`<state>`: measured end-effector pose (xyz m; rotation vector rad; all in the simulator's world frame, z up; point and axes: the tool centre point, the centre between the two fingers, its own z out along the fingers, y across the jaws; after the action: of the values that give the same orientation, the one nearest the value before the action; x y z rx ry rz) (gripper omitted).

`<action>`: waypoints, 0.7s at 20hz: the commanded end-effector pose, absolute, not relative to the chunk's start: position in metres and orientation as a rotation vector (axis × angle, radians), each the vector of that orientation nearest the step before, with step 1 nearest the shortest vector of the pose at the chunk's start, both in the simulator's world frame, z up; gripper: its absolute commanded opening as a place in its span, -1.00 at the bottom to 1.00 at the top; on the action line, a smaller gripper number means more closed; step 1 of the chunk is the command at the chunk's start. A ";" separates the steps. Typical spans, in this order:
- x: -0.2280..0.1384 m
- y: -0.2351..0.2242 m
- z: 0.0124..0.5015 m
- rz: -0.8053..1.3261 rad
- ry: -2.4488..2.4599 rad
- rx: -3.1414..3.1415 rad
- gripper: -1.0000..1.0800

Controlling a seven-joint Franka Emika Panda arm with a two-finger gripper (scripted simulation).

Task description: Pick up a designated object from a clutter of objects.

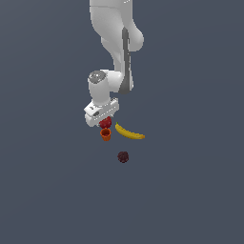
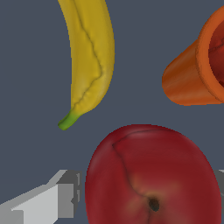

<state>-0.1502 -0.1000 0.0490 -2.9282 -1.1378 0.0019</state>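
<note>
The red apple (image 2: 151,175) is glossy and round and lies between my two fingers. My gripper (image 2: 148,199) is lowered around it, with one grey finger (image 2: 57,201) close to one side, a thin gap showing, and the other finger only just visible at the frame's edge. In the exterior view the apple (image 1: 105,124) is mostly visible under my gripper (image 1: 106,125). The orange cup (image 1: 106,134) lies right beside the apple and also shows in the wrist view (image 2: 192,74). The yellow banana (image 1: 128,132) lies toward the exterior view's right.
The banana (image 2: 89,57) lies near the apple, its green stem end pointing toward my finger. A dark maroon bumpy ball (image 1: 123,157) sits apart from the group, nearer the camera. The floor (image 1: 190,190) is plain dark grey.
</note>
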 end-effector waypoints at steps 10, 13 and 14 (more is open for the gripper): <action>-0.150 -0.100 0.046 0.000 -1.139 -2.928 -1.00; -0.149 -0.101 0.047 -0.002 -1.137 -2.930 -1.00; -0.149 -0.101 0.047 -0.002 -1.137 -2.930 -1.00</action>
<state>-0.1493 -0.1007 0.0471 -2.9297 -1.1369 -0.0022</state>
